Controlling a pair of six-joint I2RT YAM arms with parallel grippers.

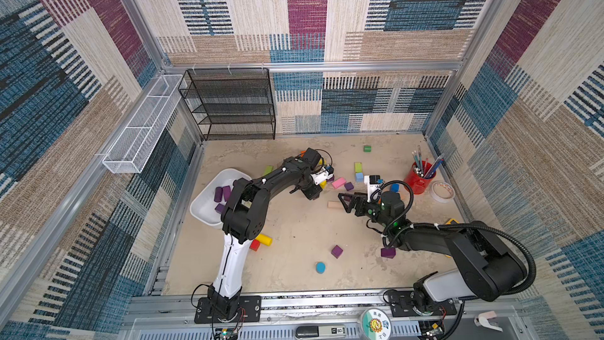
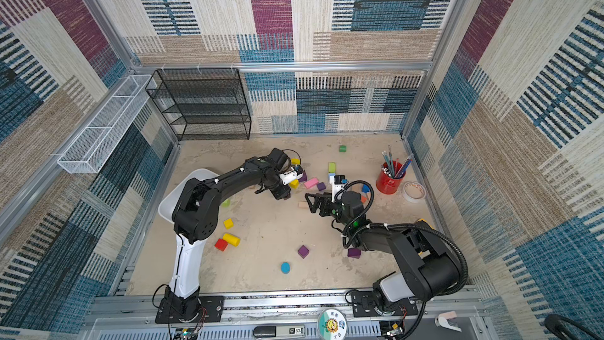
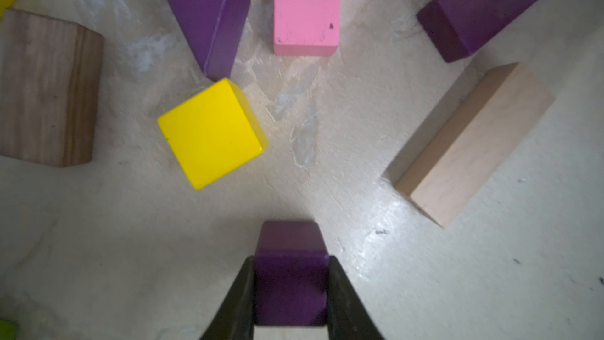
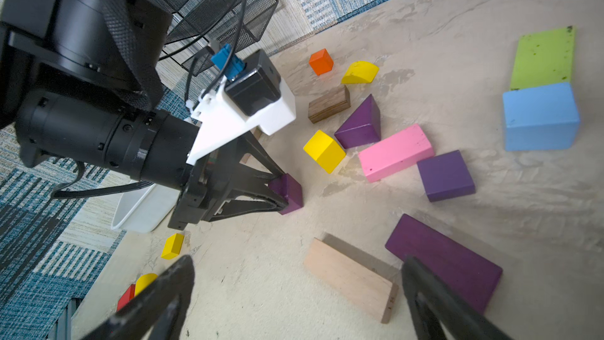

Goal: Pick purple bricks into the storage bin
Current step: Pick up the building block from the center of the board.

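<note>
A purple cube is being clamped by the left gripper, near a yellow cube and purple wedge. The right gripper is being held wide apart beside a flat purple bar. Farther off, purple bricks are being held in the storage bin.

Both top views are looking steeply down from high above the near edge, taking in the whole table and the walls — nearly 1 picture, shifted slightly sideways. The left wrist camera is hovering close over the table, facing straight down past the left gripper and its purple cube. The right wrist camera is sitting low, looking across at that gripper — the 2 wrist views are sharing the pink bar and yellow cube.
</note>
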